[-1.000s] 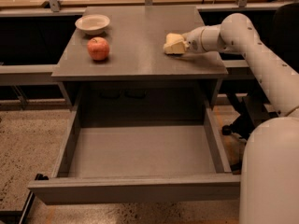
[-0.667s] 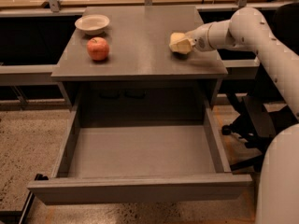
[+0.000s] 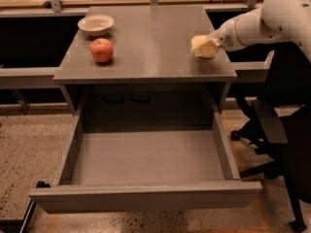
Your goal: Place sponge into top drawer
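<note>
The pale yellow sponge is at the right edge of the grey cabinet top, held at the tip of my gripper. The gripper reaches in from the right on the white arm and is shut on the sponge, just above the surface. The top drawer is pulled fully out below the cabinet top. Its grey inside is bare and lies below and to the left of the sponge.
A red apple and a white bowl sit on the left of the cabinet top. A dark office chair stands to the right of the drawer. The robot's white body fills the upper right. The floor is speckled.
The gripper has moved to the right with the sponge, from the middle right of the cabinet top to its right edge. The drawer, apple and bowl have not moved.
</note>
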